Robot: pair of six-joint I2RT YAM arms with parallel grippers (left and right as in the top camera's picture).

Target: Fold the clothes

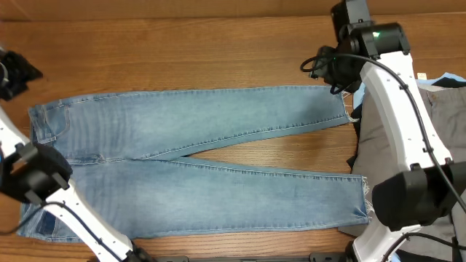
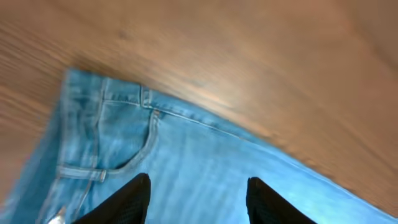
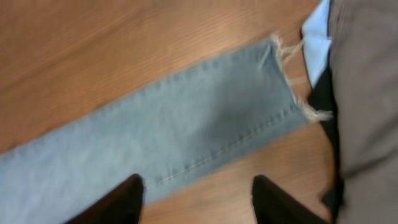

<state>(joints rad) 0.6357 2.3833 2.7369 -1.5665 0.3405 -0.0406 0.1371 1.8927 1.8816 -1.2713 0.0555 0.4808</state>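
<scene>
The jeans (image 1: 196,160), soft light-blue denim, lie flat on the wood-grain table (image 1: 182,51), legs spread in a narrow V with frayed, stringy hems (image 3: 292,81). Just past the hems sit smooth grey trousers (image 3: 367,93), a pale-blue piece (image 3: 318,31) and a dark piece (image 3: 323,93). The left gripper (image 2: 198,190) hangs over the curved, stitched pocket (image 2: 124,143), black fingers apart and empty. The right gripper (image 3: 196,196) hangs over one leg end, also apart.

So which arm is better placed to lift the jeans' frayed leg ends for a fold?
Probably the right. The right hand, open, hovers over one leg near its frayed hem, while the left hand is at the other end of the jeans, over the waistband.
</scene>
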